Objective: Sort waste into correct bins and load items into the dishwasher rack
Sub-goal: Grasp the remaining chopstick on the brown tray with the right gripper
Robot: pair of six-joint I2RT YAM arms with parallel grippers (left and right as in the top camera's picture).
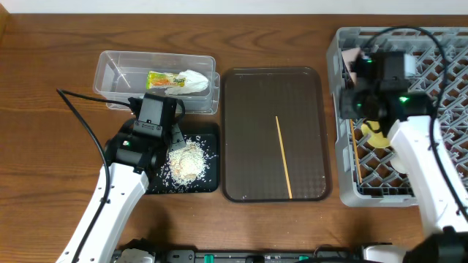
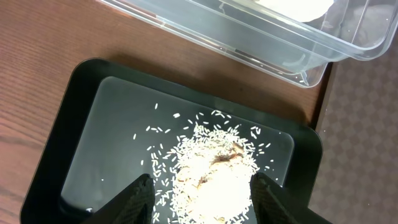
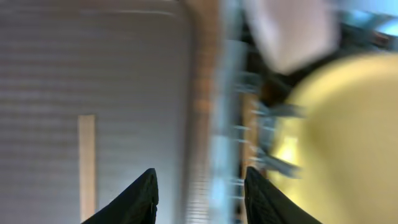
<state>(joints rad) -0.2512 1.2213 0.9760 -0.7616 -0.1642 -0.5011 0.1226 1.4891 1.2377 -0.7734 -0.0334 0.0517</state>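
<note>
The rice scraps [image 1: 186,159] lie heaped in the black tray [image 1: 210,183]. My left gripper [image 1: 175,140] hangs open just above them, a finger on either side of the heap [image 2: 214,180], holding nothing. The green-and-orange wrapper with white paper [image 1: 177,81] lies in the clear tub [image 1: 117,73]. One chopstick [image 1: 284,157] lies on the brown tray [image 1: 248,102]. My right gripper [image 3: 200,180] is open and empty over the left edge of the rack [image 1: 344,183]. The yellow plate [image 1: 376,136] and a pinkish bowl [image 1: 354,57] stand in the rack. The right wrist view is blurred.
In the left wrist view the clear tub [image 2: 261,43] stands just beyond the black tray [image 2: 81,124]. A thin wooden stick [image 1: 356,157] lies in the rack near its left wall. A black cable [image 1: 80,117] runs left of the left arm.
</note>
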